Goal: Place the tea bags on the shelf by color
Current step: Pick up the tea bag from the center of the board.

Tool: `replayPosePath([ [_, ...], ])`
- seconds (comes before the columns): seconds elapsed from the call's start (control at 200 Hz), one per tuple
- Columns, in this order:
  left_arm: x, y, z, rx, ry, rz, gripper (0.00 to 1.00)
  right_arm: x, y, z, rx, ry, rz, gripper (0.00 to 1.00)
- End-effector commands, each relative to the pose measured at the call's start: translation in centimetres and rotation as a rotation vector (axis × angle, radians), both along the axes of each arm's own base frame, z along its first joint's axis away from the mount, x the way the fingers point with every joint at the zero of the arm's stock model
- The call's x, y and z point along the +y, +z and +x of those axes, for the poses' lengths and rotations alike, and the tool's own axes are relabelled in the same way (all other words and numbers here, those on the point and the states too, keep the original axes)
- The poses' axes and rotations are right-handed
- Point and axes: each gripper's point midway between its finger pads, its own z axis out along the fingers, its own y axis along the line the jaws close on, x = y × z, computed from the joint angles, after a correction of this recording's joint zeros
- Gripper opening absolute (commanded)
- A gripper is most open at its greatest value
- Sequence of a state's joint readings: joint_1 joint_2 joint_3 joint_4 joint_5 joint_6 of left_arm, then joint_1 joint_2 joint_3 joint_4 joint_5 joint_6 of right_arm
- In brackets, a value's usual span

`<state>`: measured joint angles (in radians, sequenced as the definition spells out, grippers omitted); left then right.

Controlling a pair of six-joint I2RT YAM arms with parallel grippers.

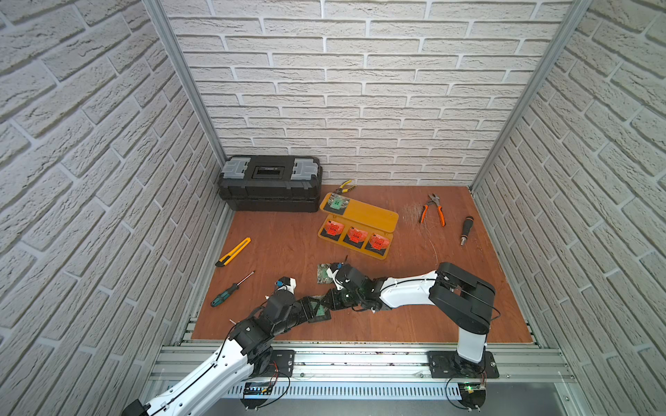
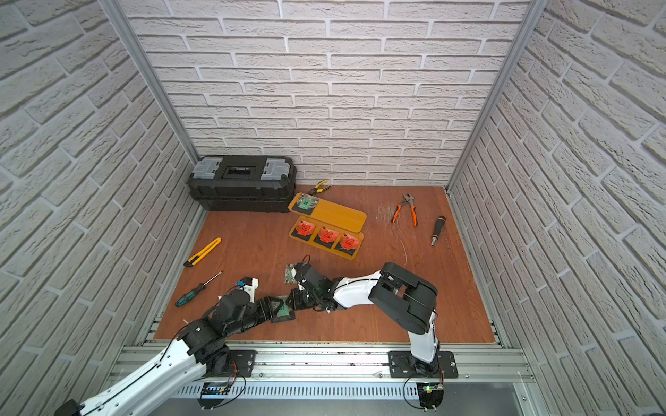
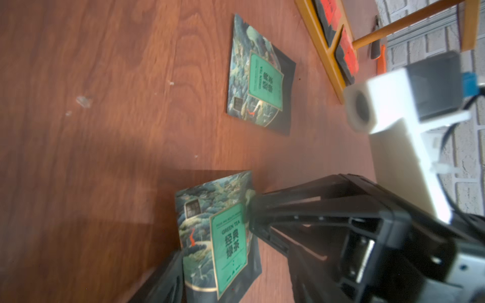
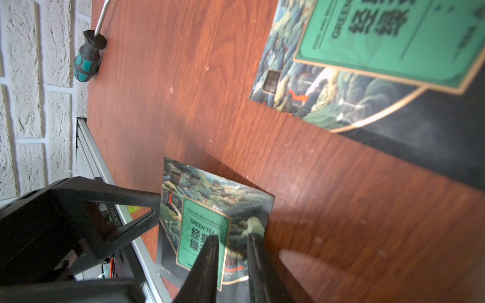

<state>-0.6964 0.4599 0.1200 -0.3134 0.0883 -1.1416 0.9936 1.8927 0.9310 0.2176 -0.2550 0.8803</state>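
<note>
Pinching green tea bag [image 3: 217, 236] at near centre: right gripper [image 4: 231, 237] clamped on its edge; left gripper [image 1: 319, 311] jaws straddle same bag; whether it grips, cannot tell.

Upright tea bag [image 3: 225, 244]: green label reads "FOOD AND BEAUTY PROMISE", below it "GREEN TEA", then Chinese characters 经典绿茶.
Flat tea bag [image 3: 258, 76] on counter [image 1: 288, 245]: same label, "GREEN" and same characters, rest blurred.
Red tea bags [image 1: 355, 236] on shelf [image 1: 374, 212]: dark print, too small to read.
</note>
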Motion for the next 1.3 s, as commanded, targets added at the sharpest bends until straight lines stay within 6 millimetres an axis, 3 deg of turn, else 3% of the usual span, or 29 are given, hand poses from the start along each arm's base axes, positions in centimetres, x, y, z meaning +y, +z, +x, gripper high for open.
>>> replayPosePath([
  [0.0, 1.2, -3.9, -1.9, 0.100, -0.013, 0.069, 0.66, -0.9, -1.5, -0.5, 0.010, -0.011, -0.048, 0.25],
  [0.245, 1.2, -4.4, -2.0, 0.116, -0.014, 0.074, 0.63, -1.0, -1.5, -0.5, 0.009, -0.012, -0.048, 0.25],
  [0.955, 1.3, -3.3, -1.3, 0.064, 0.006, 0.066, 0.00, -1.1, -0.3, -0.2, -0.029, -0.003, -0.047, 0.26],
  [1.3, 1.0, -0.8, -0.2, -0.023, -0.006, 0.061, 0.00, -1.9, 2.3, 0.3, -0.126, 0.005, -0.041, 0.38],
])
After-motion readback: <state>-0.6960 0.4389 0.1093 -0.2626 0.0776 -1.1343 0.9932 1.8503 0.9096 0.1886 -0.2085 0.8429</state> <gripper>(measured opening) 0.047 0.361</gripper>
